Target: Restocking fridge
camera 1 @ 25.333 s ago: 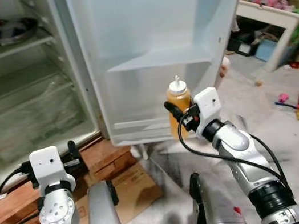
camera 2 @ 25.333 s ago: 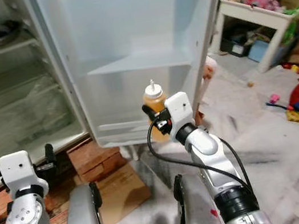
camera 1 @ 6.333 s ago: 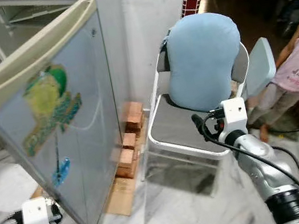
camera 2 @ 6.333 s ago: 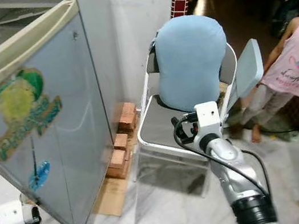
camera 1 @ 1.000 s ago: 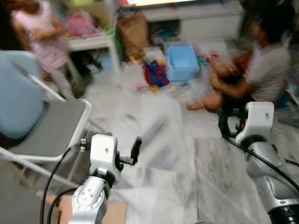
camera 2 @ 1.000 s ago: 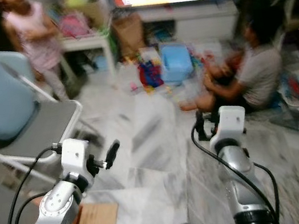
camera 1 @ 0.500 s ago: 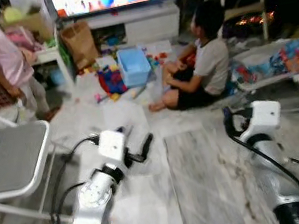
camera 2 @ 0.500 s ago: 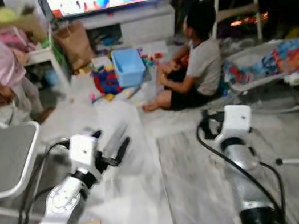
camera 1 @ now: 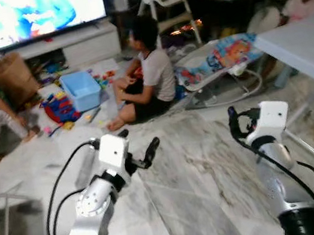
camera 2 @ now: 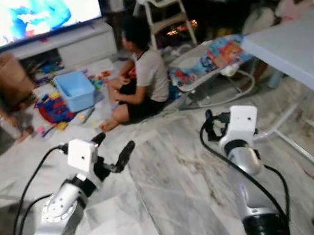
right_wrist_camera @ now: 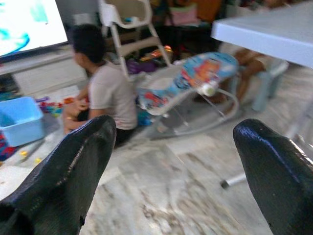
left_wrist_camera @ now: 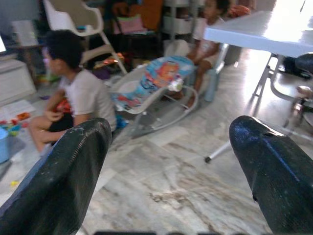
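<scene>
My left gripper [left_wrist_camera: 166, 166] is spread wide and holds nothing; my right gripper [right_wrist_camera: 171, 171] likewise, fingers far apart; I see no fridge and no item to stock, so I cannot tell where either lies, nor any axis or heading; a child [camera 1: 146, 73] sits on the marble floor [camera 1: 203, 170] ahead; walking on, I judge, risks bumping the child or the table [camera 1: 306, 48].

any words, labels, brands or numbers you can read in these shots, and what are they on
None can be read.
The television shows a bright cartoon picture, with no legible lettering.
The baby bouncer has a colourful print, too blurred to tell if it holds any words.
The white wrist housings of the left gripper and right gripper show no marking.
</scene>
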{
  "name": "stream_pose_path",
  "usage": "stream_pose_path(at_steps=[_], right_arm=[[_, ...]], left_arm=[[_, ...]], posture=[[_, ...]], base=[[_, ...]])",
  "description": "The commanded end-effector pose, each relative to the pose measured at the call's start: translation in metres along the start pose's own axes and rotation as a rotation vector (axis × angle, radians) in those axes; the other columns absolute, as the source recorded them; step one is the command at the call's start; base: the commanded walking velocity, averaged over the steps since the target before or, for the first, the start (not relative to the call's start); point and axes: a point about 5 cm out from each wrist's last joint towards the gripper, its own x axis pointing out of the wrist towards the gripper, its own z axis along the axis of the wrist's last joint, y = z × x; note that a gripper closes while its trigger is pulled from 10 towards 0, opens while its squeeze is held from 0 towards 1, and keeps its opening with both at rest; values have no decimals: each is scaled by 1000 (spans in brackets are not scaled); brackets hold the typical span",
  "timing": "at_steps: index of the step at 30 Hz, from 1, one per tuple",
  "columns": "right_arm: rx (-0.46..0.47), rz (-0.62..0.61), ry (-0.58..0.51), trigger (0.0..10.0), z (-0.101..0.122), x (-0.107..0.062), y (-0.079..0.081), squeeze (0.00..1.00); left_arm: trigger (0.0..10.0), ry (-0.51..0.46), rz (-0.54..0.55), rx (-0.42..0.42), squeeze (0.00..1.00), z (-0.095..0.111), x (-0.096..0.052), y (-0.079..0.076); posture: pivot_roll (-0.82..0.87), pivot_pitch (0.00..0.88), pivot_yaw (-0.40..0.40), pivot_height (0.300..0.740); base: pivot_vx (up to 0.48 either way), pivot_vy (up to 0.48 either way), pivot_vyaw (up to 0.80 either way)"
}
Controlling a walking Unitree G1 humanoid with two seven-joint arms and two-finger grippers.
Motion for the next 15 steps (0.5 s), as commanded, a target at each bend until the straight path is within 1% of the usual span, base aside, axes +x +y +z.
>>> stream_pose_path(at_steps=[1,11,15], right_arm=[[-5,-16,-5,10000,3,0,-4,0],[0,-23,-5,10000,3,-1,-2,0],[-1,-24,-8,10000,3,-1,-2,0]], left_arm=[[10000,-15,-15,-4,0,4,1,-3],[10000,-20,-25,-9,0,6,2,-6],[10000,-19,-32,-12,0,6,2,-10]], posture=[[-2,0,-10,740],[-2,0,-3,740],[-2,0,-1,740]], base=[[0,0,-800],[0,0,-800],[263,0,-800]])
